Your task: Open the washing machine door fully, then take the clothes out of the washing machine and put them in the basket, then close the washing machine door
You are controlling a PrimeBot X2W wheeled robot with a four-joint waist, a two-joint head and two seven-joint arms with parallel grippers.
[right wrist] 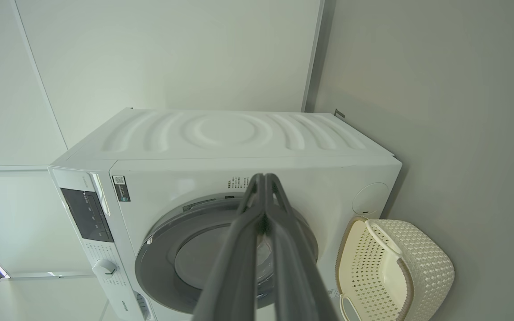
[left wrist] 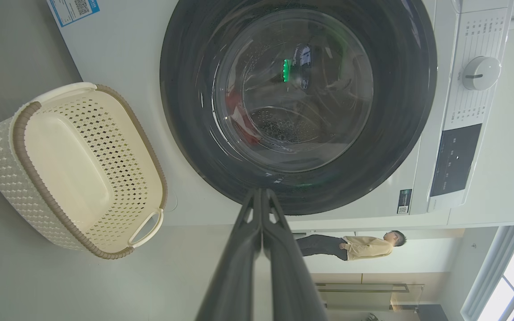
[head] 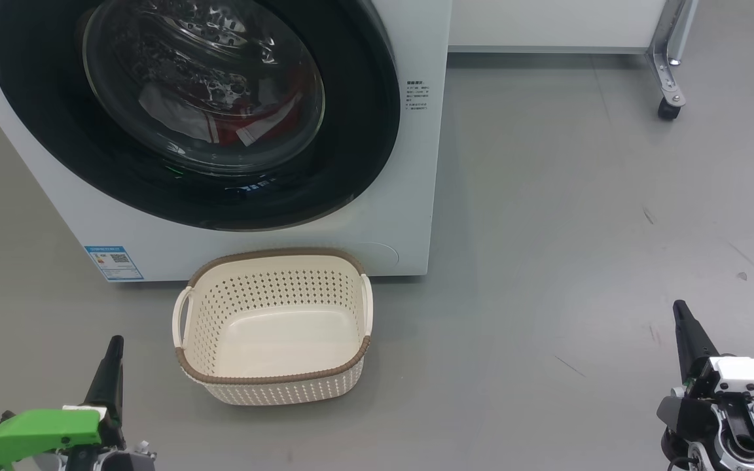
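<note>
The washing machine (head: 410, 190) stands ahead on the floor with its glossy black round door (head: 364, 131) closed flat against the front. Through the glass bowl I see red and white clothes (head: 246, 124) lying in the steel drum. The cream basket (head: 272, 379) sits empty on the floor just in front of the machine. My left gripper (head: 114, 347) is shut at the lower left, to the left of the basket. My right gripper (head: 681, 313) is shut at the lower right, far from the machine. In the left wrist view the shut left gripper (left wrist: 261, 192) points at the door's rim (left wrist: 400, 142).
Grey floor spreads to the right of the machine. A metal leg with a caster (head: 668, 104) stands at the back right under a white panel. The machine's control panel and dial (left wrist: 480, 73) show in the left wrist view, and a person (left wrist: 364, 246) stands far behind.
</note>
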